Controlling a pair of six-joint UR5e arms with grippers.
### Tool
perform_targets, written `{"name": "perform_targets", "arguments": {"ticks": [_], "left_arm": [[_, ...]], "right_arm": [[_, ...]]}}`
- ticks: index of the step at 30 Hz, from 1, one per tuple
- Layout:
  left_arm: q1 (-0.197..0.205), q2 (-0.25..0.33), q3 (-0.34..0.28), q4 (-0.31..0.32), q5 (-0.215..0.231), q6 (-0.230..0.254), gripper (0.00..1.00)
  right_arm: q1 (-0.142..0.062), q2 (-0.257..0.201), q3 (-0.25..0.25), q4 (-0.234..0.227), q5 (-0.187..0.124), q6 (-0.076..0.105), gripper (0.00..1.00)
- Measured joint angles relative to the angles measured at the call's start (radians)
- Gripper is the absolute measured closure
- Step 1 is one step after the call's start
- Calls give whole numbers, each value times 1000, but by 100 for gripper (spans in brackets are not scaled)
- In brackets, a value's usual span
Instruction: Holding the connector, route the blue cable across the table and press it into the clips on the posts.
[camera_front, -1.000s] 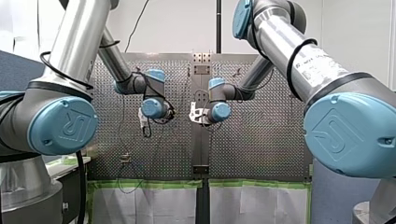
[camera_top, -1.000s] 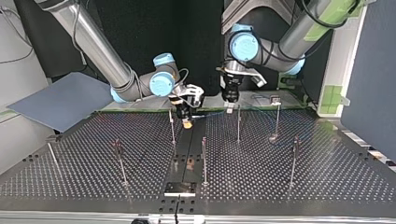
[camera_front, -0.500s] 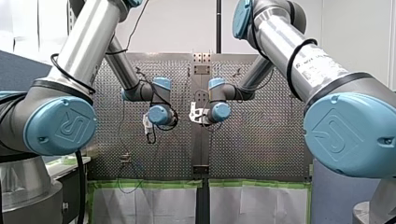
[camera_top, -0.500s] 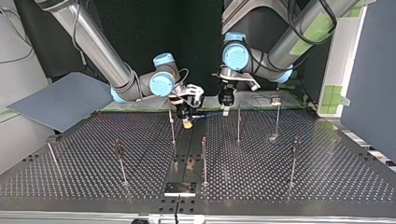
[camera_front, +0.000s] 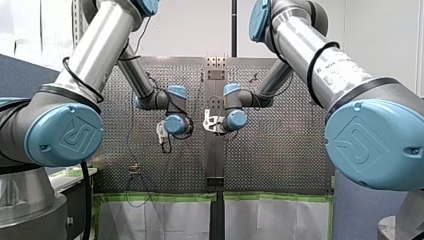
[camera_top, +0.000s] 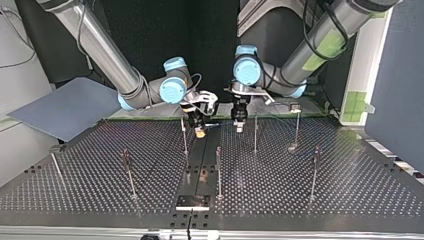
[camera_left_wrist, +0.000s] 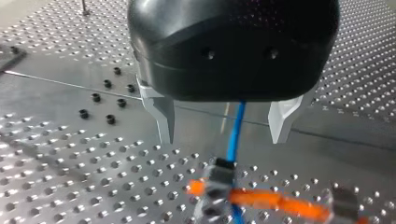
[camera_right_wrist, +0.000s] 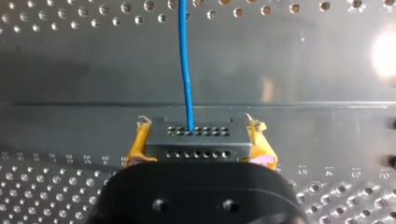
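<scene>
In the right wrist view my right gripper (camera_right_wrist: 198, 128) is shut with its yellow pads on a grey connector (camera_right_wrist: 196, 147). The blue cable (camera_right_wrist: 185, 60) runs straight ahead from the connector over the perforated table (camera_right_wrist: 56, 65). In the left wrist view my left gripper (camera_left_wrist: 224, 137) is open, and the blue cable (camera_left_wrist: 235, 130) passes between its metal fingers (camera_left_wrist: 163, 116) without touching them. Just ahead of it is an orange-and-grey clip (camera_left_wrist: 271, 200). In the top view my right gripper (camera_top: 200, 128) and my left gripper (camera_top: 239, 125) hang close together over the table's far middle.
Several thin posts stand on the table, the nearest to the grippers being one post (camera_top: 184, 136) and another (camera_top: 255, 132). A grey-blue panel (camera_top: 65, 107) lies at the top view's left. A black plate (camera_top: 192, 202) sits at the near edge.
My left arm has moved toward my right gripper: leftward in the top view, rightward in the front view. My right arm and the connector have stayed put.
</scene>
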Motion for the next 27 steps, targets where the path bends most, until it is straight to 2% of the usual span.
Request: {"name": "perform_targets", "arguments": {"ticks": [5,10,11,12,13,14,15,16,18,21,27], "left_arm": [[-6,-38,38,1,-4,-4,0],[-7,-79,60,2,-32,-7,0],[-7,-84,61,2,-38,-7,9],[-7,-89,62,2,-45,-7,30],[-7,-91,62,0,-50,-5,30],[-8,-93,62,-3,-56,-2,45],[-9,-95,62,-7,-65,5,69],[-9,-95,62,-11,-73,11,69],[-10,-96,63,-20,-91,27,100],[-13,-96,63,-29,-115,41,100],[-18,-96,63,-37,-153,40,100]], "right_arm": [[-2,0,0,1,-1,0,100],[-3,0,0,2,-1,0,100],[-3,0,0,2,-1,0,100],[-3,0,0,2,-1,0,100],[-3,0,0,2,-1,0,100],[-3,0,0,2,-1,0,100],[-3,0,0,2,-1,0,100],[-3,0,0,2,-1,0,100],[-3,0,0,2,-1,0,100],[-3,0,0,3,-2,-1,100],[-3,-2,0,6,-2,-1,100]]}}
